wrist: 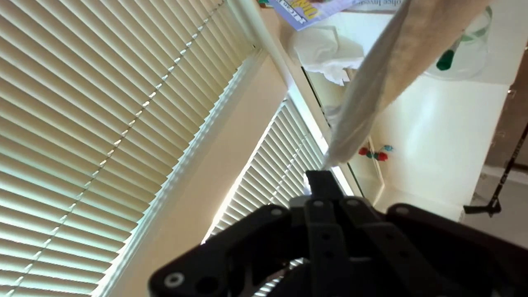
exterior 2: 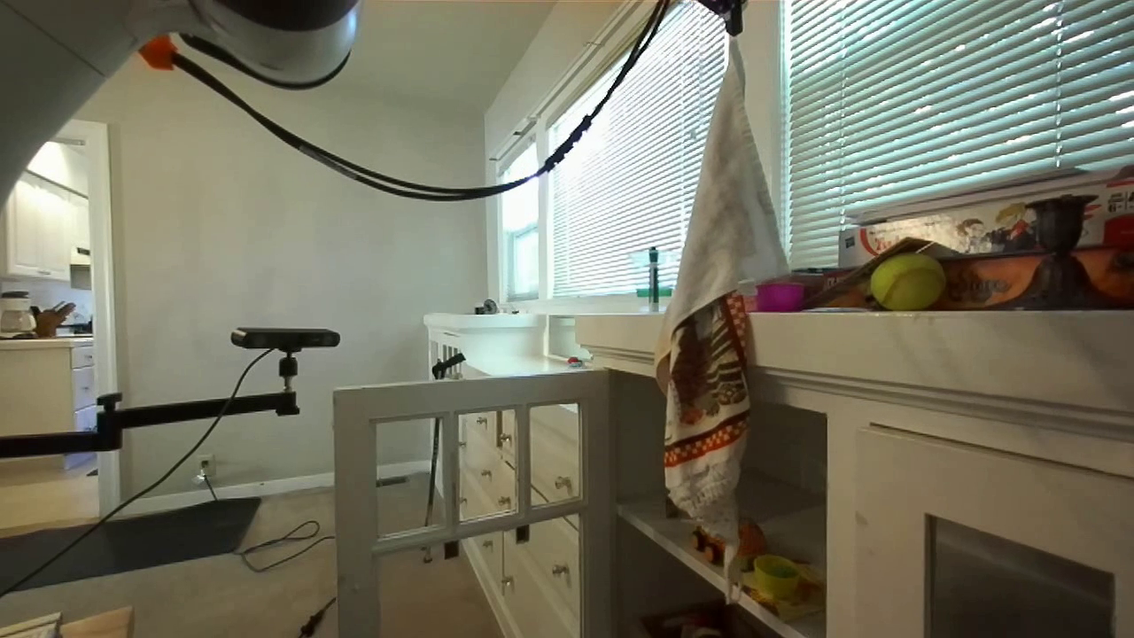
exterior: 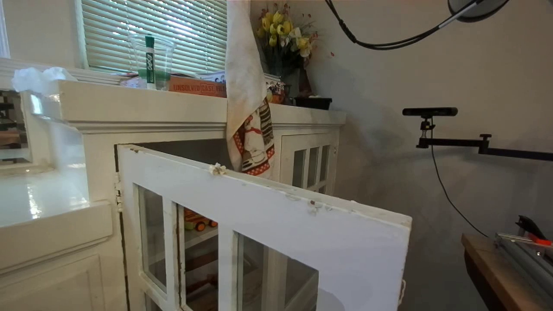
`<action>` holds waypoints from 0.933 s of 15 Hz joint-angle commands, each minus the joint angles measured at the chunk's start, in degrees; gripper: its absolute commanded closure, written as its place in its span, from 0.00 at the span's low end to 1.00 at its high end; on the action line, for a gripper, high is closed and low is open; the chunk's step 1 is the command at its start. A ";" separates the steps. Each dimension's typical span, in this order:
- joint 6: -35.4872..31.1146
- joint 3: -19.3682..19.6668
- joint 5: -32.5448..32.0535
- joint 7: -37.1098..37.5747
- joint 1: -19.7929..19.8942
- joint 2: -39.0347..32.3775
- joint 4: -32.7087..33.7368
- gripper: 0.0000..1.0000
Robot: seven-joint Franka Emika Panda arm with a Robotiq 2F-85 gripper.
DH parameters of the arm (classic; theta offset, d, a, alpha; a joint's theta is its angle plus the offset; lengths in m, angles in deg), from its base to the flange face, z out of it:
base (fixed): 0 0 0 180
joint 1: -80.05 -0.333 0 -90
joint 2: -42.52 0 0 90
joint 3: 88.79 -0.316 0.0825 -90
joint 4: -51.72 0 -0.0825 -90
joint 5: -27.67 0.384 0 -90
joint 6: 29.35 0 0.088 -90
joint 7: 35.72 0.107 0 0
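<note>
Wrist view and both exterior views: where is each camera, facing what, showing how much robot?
An exterior view: outside the open door, facing its outer face and the towel; cable overhead, probably an arm piece.
An exterior view: by the door's inner face, facing open cabinet and blinds; arm upper left, claw at top.
Wrist view: on the wrist, looking past shut claw fingers along the towel toward blinds and ledge.
Shared: all views show the towel and green marker; both exterior views, also the door.

The marker (exterior: 150,65) reads "EXPO", the box (exterior: 197,86) "UNSOLVED CASE".
</note>
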State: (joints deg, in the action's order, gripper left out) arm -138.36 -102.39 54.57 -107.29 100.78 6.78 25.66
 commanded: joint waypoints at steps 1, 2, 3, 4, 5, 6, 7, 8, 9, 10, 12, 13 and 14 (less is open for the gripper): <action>0.73 -1.64 2.47 5.27 0.37 -1.51 2.50 1.00; 0.75 -1.81 2.53 6.22 0.37 -1.54 2.51 0.74; 0.39 -1.83 2.35 6.82 0.28 -1.52 2.51 0.73; -0.01 -1.96 2.37 7.39 0.29 -1.38 2.32 0.67; -0.52 -1.95 2.23 7.76 0.30 -0.98 1.70 0.60; -1.00 -1.90 1.97 7.96 0.21 -0.77 1.48 0.53; -1.42 -1.85 1.76 7.96 0.11 -0.69 1.44 0.46; -1.93 -1.70 1.44 7.78 -0.06 -0.57 1.42 0.38; -2.39 -1.50 0.96 7.09 -0.30 -0.36 1.37 0.32; -3.05 -1.09 0.18 6.34 -0.63 -0.07 1.19 0.26; -4.42 -0.35 -1.34 4.81 -1.40 0.46 0.96 0.12; -5.44 -0.06 -2.11 3.12 -1.79 0.61 0.90 0.03; -6.18 0.34 -2.90 2.15 -2.21 0.81 0.82 0.01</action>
State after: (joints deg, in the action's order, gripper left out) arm -142.38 -103.29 54.33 -102.38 100.13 7.20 25.78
